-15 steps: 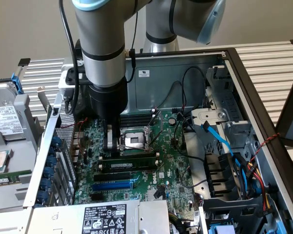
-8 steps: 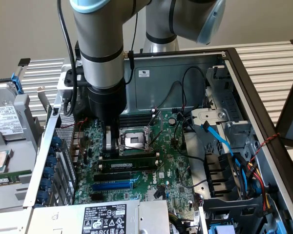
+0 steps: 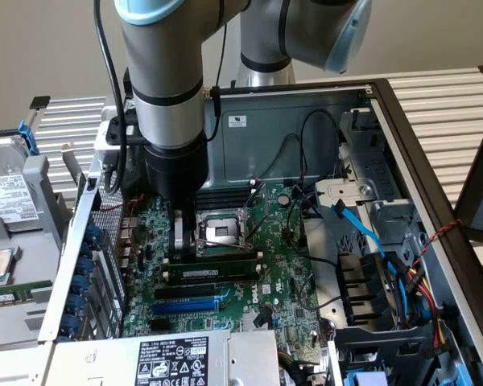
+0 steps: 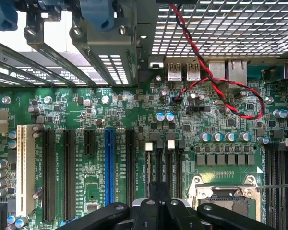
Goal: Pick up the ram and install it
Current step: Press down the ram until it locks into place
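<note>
Pincer state: clenched, jaws drawn together; the gripper (image 3: pixel 181 241) is set low over the motherboard (image 3: pixel 286 281), left of centre in the ext. view.
Held or not: cannot be told. The fingertips are met by the ram's end, but a pinch vs. a press on its top edge is not settled by either view.
Ram location: the ram (image 3: pixel 217 262) is seen on edge, centre of the ext. view, just below the CPU socket (image 3: pixel 224 232) and just above an empty black slot (image 3: pixel 209 277).
Ram long axis: run left-right across the ext. view, parallel w/ the black slot and the blue slot (image 3: pixel 185 305).
Key relation: the gripper is placed at the ram's end toward the ext. view's left, not mid-stick; the rest of the stick is stretched toward the ext. view's right, away from the fingers.
Seating: the ram is judged to be in or on a slot. The far end looks a touch higher, so a full seat is not confirmed.
Wrist view: the gripper (image 4: pixel 158 203) is shown closed over the memory slots (image 4: pixel 170 165), next to the CPU socket (image 4: pixel 225 196); a narrow dark piece is seen betw. the fingertips, identity unclear.
Nearby hazard: a red/black twisted wire (image 4: pixel 216 81) is routed near the rear ports, well apart from the fingers.
</note>
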`<action>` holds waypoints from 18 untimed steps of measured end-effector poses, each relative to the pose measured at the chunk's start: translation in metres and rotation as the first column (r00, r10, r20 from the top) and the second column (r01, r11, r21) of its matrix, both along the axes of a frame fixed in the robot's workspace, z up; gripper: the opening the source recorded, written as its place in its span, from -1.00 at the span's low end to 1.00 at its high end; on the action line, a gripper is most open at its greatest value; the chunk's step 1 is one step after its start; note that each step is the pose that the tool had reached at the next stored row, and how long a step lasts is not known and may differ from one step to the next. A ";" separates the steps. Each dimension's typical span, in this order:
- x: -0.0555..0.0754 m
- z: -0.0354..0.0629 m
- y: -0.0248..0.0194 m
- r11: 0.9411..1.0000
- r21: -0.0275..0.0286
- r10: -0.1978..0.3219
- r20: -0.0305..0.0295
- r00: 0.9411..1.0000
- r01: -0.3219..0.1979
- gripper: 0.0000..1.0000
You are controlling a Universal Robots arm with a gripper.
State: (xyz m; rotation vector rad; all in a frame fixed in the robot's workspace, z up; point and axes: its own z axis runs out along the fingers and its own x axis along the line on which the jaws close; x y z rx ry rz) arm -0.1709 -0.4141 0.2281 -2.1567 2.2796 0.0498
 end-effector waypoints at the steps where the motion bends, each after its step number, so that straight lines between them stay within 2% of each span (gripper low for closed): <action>1: 0.000 -0.0004 0.0000 1.000 0.000 0.000 0.000 1.000 0.000 -0.78; 12: 0.000 -0.0006 -0.0004 1.000 0.001 0.000 0.001 1.000 0.000 -0.78; 16: 0.001 0.0145 -0.0034 1.000 0.000 0.000 0.000 1.000 0.000 -0.78; 18: 0.003 0.0176 -0.0065 1.000 0.001 0.000 -0.001 1.000 0.000 -0.78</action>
